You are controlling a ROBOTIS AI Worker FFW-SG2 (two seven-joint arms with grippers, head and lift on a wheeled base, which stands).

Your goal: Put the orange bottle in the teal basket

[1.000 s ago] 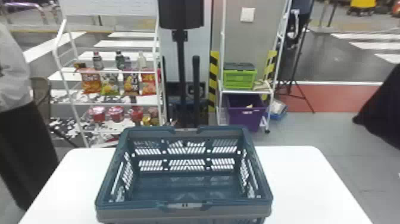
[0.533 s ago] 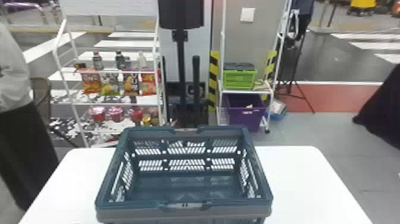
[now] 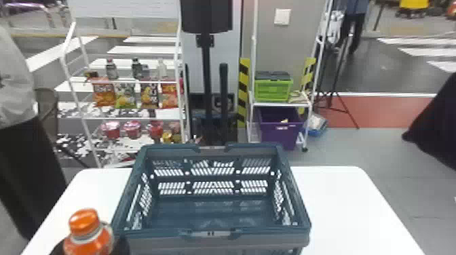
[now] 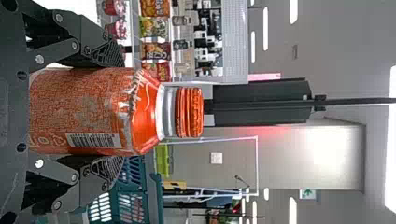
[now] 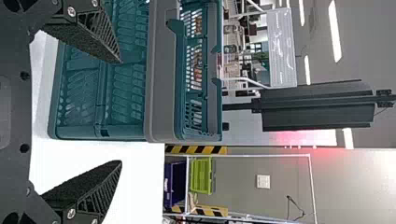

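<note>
In the head view my left gripper is at the bottom left, around the orange bottle, whose cap and neck rise beside the basket's near left corner. The left wrist view has the orange bottle upright between the fingers of my left gripper, which is shut on its body. The teal basket stands on the white table, with its inside bare. In the right wrist view my right gripper is open with nothing between its fingers, near the teal basket.
The white table extends to both sides of the basket. Behind it are a snack rack, a black stand and a shelf with a green crate over a purple bin. A person stands at the left edge.
The orange bottle and my left gripper have come up into the head view at the bottom left. The basket has stayed where it was.
</note>
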